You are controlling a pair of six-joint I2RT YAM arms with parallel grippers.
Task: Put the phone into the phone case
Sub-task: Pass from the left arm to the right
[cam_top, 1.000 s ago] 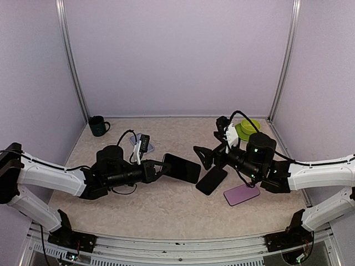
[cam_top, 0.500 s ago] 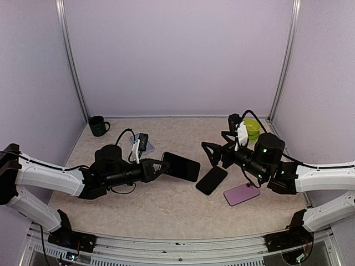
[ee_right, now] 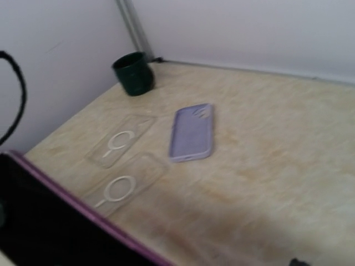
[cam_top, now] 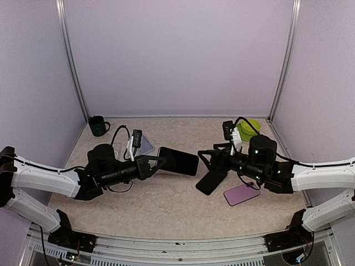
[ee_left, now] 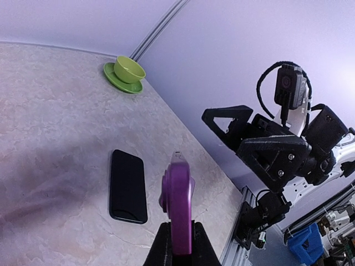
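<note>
My left gripper [cam_top: 161, 162] is shut on the short edge of a phone [cam_top: 178, 161] with a black face and purple rim, held off the table. The left wrist view shows this phone [ee_left: 177, 202] edge-on between my fingers [ee_left: 195, 244]. My right gripper [cam_top: 206, 160] hangs just right of it, jaws open and empty; it also shows in the left wrist view [ee_left: 223, 131]. A black phone [cam_top: 211, 180] [ee_left: 128, 185] lies flat beneath it. A lilac phone case [ee_right: 192, 132] and two clear cases [ee_right: 119, 140] [ee_right: 123, 184] lie on the table's left side.
A flat purple slab [cam_top: 242, 194] lies right of the black phone. A dark green mug [cam_top: 99, 126] [ee_right: 133, 73] stands at the back left. A green cup on a saucer [cam_top: 248, 128] [ee_left: 128, 72] stands at the back right. Walls close in three sides.
My left gripper has lifted the held phone slightly up and back. My right gripper swung back, then came forward and down toward the phone, its jaws narrowing a little.
</note>
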